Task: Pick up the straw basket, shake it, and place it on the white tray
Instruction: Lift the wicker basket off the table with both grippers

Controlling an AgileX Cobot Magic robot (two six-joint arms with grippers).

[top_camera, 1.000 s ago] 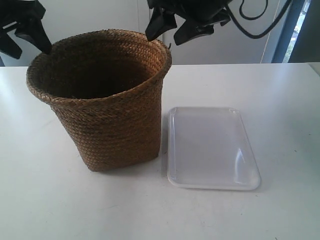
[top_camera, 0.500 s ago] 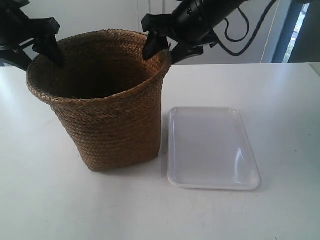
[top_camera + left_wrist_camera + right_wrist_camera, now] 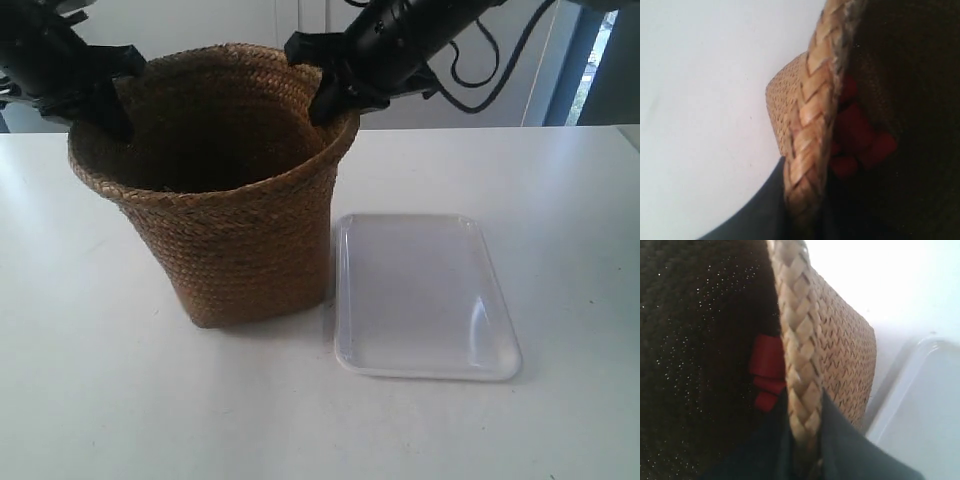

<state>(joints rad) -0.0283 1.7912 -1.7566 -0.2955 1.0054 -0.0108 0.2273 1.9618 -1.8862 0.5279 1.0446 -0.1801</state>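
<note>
The straw basket [image 3: 235,240] stands upright at the table's left, just left of the white tray [image 3: 425,295]. I cannot tell whether its base touches the table. My left gripper [image 3: 115,100] is shut on the far-left rim, one finger outside and one inside. My right gripper [image 3: 330,100] is shut on the far-right rim, on the tray side. In the left wrist view the braided rim [image 3: 812,125] runs between the jaws of that gripper [image 3: 807,210]. The right wrist view shows the rim [image 3: 797,350] pinched by the gripper [image 3: 807,450], with the tray [image 3: 925,410] beside the basket.
Several red pieces [image 3: 860,140] lie on the basket's dark bottom, also seen in the right wrist view [image 3: 767,370]. The tray is empty. The white table [image 3: 560,170] extends to the right and front. Black cables [image 3: 500,50] hang behind the right arm.
Both grippers came down from above the rim and closed on it. The basket has since shifted a little right and up in the exterior view.
</note>
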